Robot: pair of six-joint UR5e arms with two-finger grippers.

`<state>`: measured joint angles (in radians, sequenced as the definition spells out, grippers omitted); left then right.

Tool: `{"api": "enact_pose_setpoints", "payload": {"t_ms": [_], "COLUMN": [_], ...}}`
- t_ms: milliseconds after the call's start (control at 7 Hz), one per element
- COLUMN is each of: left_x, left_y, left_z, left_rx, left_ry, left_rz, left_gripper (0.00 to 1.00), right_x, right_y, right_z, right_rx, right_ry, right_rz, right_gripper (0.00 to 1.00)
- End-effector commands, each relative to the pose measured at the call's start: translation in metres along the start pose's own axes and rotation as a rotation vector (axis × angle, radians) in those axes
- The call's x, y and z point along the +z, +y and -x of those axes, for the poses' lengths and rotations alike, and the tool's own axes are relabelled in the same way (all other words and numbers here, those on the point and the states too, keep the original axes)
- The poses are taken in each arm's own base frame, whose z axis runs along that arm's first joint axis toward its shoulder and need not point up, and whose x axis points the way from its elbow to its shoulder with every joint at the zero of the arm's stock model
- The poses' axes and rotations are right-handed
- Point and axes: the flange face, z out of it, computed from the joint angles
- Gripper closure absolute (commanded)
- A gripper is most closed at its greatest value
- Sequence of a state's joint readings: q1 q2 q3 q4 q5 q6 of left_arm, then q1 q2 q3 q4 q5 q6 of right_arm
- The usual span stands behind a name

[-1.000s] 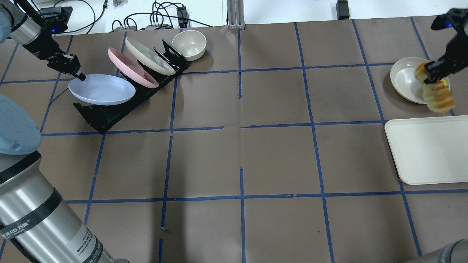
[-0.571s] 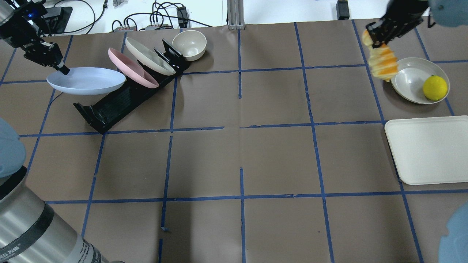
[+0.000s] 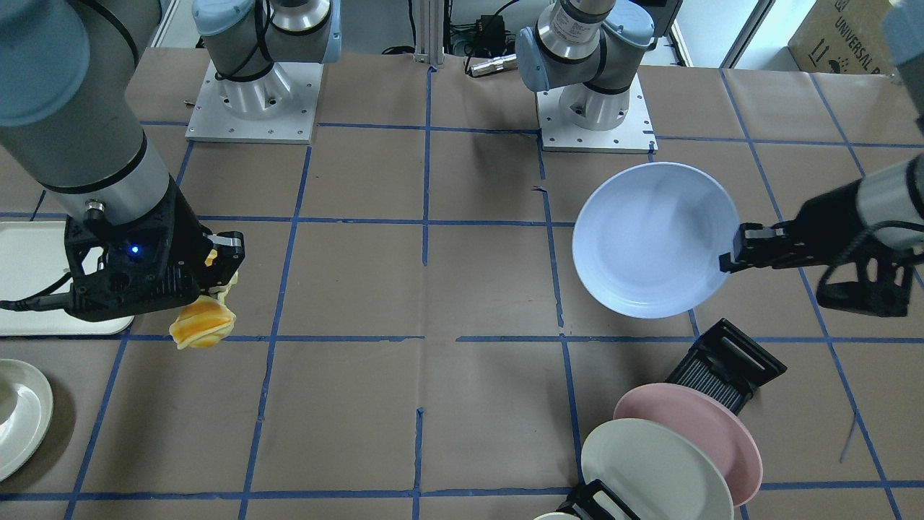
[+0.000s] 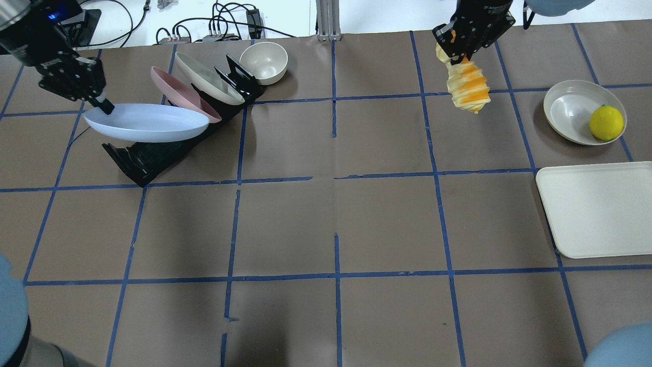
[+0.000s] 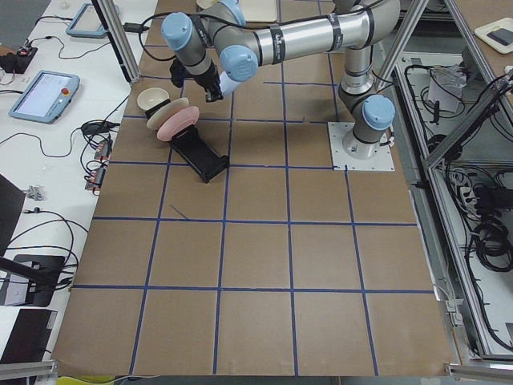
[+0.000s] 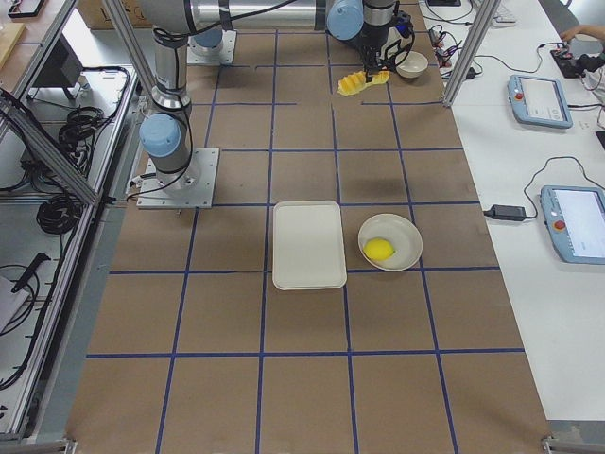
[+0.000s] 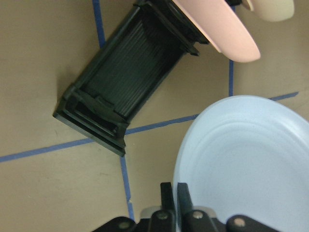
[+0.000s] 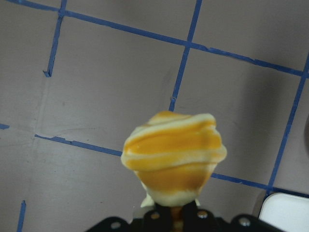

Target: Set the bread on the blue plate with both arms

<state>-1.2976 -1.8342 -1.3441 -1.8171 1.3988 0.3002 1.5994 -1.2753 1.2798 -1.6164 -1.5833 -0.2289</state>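
The bread (image 4: pixel 468 87), a ridged pale yellow loaf with orange stripes, hangs in the air from my right gripper (image 4: pixel 450 51), which is shut on its upper end. It also shows in the front view (image 3: pixel 203 323) and fills the middle of the right wrist view (image 8: pixel 174 157). The blue plate (image 4: pixel 146 123) is held tilted in the air by its rim in my left gripper (image 4: pixel 105 105), above the black rack (image 4: pixel 153 155). In the front view the plate (image 3: pixel 653 238) hangs from the left gripper (image 3: pixel 730 253). The left wrist view shows the plate (image 7: pixel 246 164) pinched at its edge.
A pink plate (image 4: pixel 181 93) and a cream plate (image 4: pixel 206 77) lean in the rack, with a cream bowl (image 4: pixel 264 62) behind. At the right stand a white dish (image 4: pixel 573 109) holding a lemon (image 4: pixel 606 122) and a white tray (image 4: pixel 598 208).
My right gripper has carried the bread left, away from the white dish toward the table's middle. My left gripper has moved the blue plate right, over the rack.
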Motion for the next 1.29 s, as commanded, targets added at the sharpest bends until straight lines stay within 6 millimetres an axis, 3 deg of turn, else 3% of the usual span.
{"api": "enact_pose_setpoints", "payload": {"t_ms": [0,286,571,714,857,1000,1143], "left_x": [0.055,0.119,0.166,0.176,0.184,0.198,0.205], "left_y": [0.045,0.094,0.107,0.111,0.108,0.097,0.087], "left_z": [-0.104,-0.184,-0.233,-0.255,-0.272,-0.276,-0.277], "left_rx": [-0.07,-0.134,-0.174,-0.195,-0.213,-0.206,-0.202], "left_ry": [-0.047,-0.017,-0.001,0.013,0.033,0.031,0.034], "left_rz": [-0.034,-0.105,-0.181,-0.21,-0.247,-0.257,-0.262], "left_gripper": [0.98,0.98,0.98,0.98,0.96,0.24,0.02], "right_x": [0.0,0.0,0.012,0.023,0.04,0.053,0.056], "right_y": [0.002,0.002,0.001,0.003,0.007,0.008,0.004], "right_z": [0.018,0.02,0.021,0.034,0.064,0.081,0.081], "right_rx": [-0.026,-0.031,-0.033,-0.056,-0.098,-0.126,-0.126], "right_ry": [-0.004,0.007,-0.009,-0.017,-0.023,-0.017,-0.012], "right_rz": [0.019,0.019,0.041,0.069,0.101,0.115,0.098], "right_gripper": [0.99,0.99,0.99,0.99,0.99,0.99,0.98]}}
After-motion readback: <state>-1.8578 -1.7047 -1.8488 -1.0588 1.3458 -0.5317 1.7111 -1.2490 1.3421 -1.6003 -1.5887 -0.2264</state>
